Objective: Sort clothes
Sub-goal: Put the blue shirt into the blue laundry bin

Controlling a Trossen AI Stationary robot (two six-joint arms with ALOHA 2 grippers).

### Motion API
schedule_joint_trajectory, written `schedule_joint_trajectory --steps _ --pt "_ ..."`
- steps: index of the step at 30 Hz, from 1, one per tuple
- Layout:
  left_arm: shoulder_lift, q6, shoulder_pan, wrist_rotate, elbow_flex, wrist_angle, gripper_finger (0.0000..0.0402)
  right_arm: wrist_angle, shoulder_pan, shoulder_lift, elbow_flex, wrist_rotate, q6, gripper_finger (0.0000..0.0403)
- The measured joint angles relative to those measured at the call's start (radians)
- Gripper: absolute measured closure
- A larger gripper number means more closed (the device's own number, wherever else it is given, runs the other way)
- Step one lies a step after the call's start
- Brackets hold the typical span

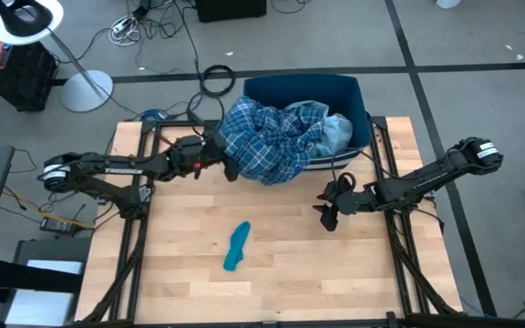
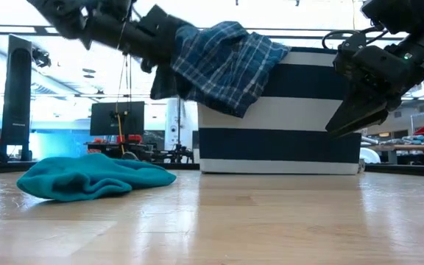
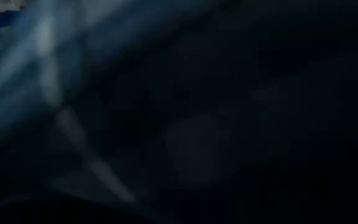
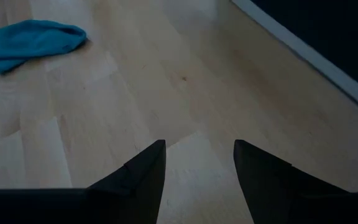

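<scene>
A large blue-white plaid shirt lies bunched over the near rim of the dark-blue bin, partly inside it. It hangs clear of the table in the low view. My left gripper reaches in from the table's left and is shut on the shirt's left side. A light-blue piece lies in the bin beside the shirt. A teal sock lies flat on the table nearer the front. My right gripper hangs open above bare table, right of the sock, with nothing between its fingers. My left gripper holds the plaid shirt by its left-hand bunch, coming nearly level from the table's left. Cloth covers the fingers, and the left wrist view shows only dark plaid, so layers and depth of hold do not show. The shirt droops below the gripper and across the bin's rim.
The bin stands at the table's far edge, its striped wall facing the front. Bare wood stretches around the sock and to the front right. Cables and a lamp stand lie on the floor beyond the table.
</scene>
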Motion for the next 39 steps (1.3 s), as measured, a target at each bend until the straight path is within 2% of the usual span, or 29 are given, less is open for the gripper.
schedule_joint_trajectory --steps 7,11,16,19,28,34,39 --pt "-0.001 0.077 -0.029 -0.029 0.209 -0.177 0.0401 0.007 0.000 0.000 0.000 0.013 0.000 0.0212" --pt "0.000 0.136 -0.039 -0.052 0.310 -0.222 0.0401 0.010 0.000 0.000 0.000 0.013 0.000 0.0212" --pt "0.027 0.158 -0.032 -0.010 0.432 -0.269 0.0401 0.010 0.000 0.000 0.000 0.014 0.000 0.0212" --pt "0.075 0.159 -0.019 0.056 0.522 -0.282 0.0401 0.011 0.000 0.000 0.000 0.014 0.000 0.0212" --pt "0.368 0.156 -0.004 0.135 0.872 -0.456 0.0401 0.019 -0.001 0.000 0.000 0.018 -0.014 0.0212" --pt "0.578 0.084 0.028 0.247 1.039 -0.461 0.0401 0.022 -0.001 0.000 0.000 0.018 -0.017 0.0212" --pt "0.724 0.028 0.057 0.267 1.140 -0.483 0.0401 0.022 -0.001 0.000 0.000 0.018 -0.026 0.0212"
